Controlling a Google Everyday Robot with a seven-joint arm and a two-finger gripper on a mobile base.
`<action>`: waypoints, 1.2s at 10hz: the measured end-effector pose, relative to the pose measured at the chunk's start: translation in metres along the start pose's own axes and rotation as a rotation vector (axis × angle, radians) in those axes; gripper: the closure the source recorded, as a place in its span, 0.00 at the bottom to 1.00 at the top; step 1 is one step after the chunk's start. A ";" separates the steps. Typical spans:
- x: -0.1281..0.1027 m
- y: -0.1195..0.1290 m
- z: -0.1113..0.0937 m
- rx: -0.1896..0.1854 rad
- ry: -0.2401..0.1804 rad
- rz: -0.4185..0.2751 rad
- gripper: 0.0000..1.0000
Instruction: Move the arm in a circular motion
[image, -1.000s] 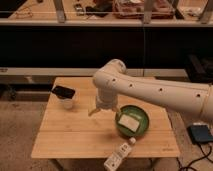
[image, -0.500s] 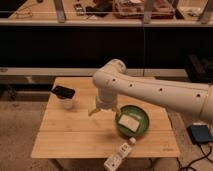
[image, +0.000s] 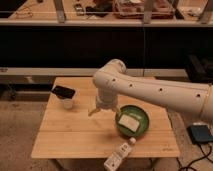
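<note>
- Almost nothing had changed across the last second: the arm (image: 150, 90) kept the same pose, reaching in from the right with its elbow bent over the middle of the table (image: 65, 135).
- Judgement: the circle was either at a slow point or barely begun, as no sweep showed yet.
- The gripper (image: 104, 112) hung below the wrist, pointing down well above the tabletop, left of the green bowl (image: 142, 131) and right of the clear cup (image: 67, 103) with a dark object (image: 63, 92) across its top.
- Its fingers stood spread apart, empty and touching nothing as far as could be seen.
- A white bottle (image: 119, 156) lay at the near edge, clear of the gripper.
- Judgement: the bowl sat closest to any wider sweep, so it was worth watching.
</note>
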 end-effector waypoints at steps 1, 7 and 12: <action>0.000 0.000 0.000 0.000 0.000 0.000 0.20; 0.016 -0.002 0.017 -0.015 0.000 -0.029 0.20; 0.137 0.007 0.081 -0.144 0.073 -0.117 0.20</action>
